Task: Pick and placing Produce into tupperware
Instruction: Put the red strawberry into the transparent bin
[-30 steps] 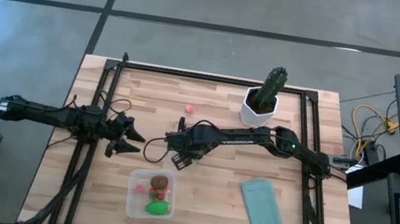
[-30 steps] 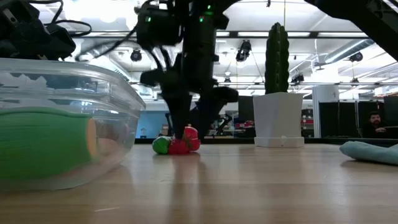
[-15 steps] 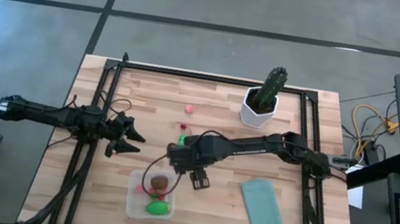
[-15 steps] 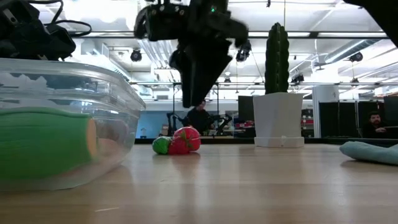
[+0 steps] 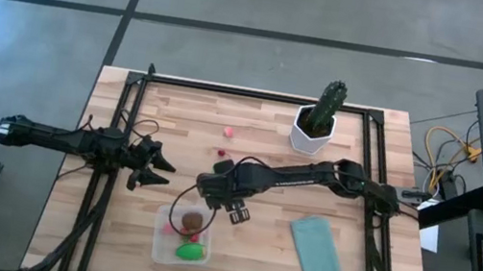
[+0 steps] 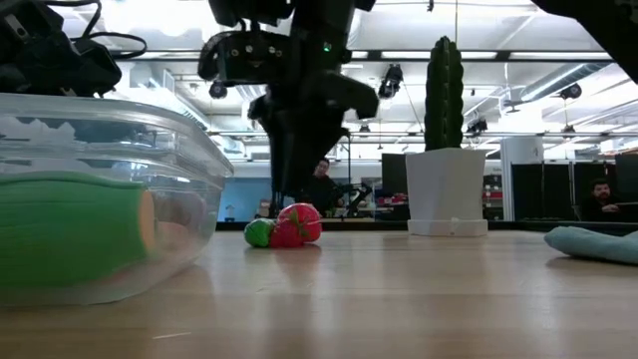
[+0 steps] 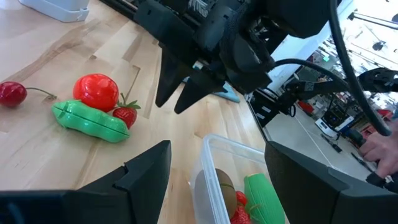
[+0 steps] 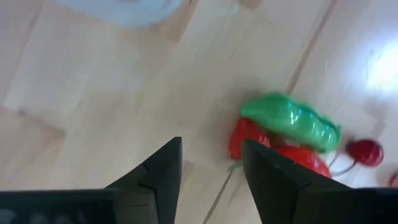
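Observation:
Loose produce lies in a small pile on the table: a green pea pod (image 8: 291,118), a red tomato (image 7: 96,91) and a strawberry (image 7: 126,115), with a cherry (image 7: 12,93) a little toward the far edge. The clear tupperware (image 5: 157,239) sits near the table's near edge and holds a brown round piece (image 5: 193,218), a green piece (image 5: 191,252) and red bits. My right gripper (image 5: 235,212) hovers open and empty above the table, between the pile and the tupperware. My left gripper (image 5: 159,166) waits open at the table's left.
A tall cactus in a white pot (image 5: 317,118) stands near the far edge. A teal cloth (image 5: 318,255) lies flat at the right. Black frame rails (image 5: 120,136) run along the table's left, far and right sides. Bare wood lies between the tupperware and the cloth.
My right gripper was down at the produce pile with its fingers reaching the table. It rose with nothing in its fingers and swung toward the near edge, beside the tupperware, then drifted slightly back to the left. The pile stayed where it was.

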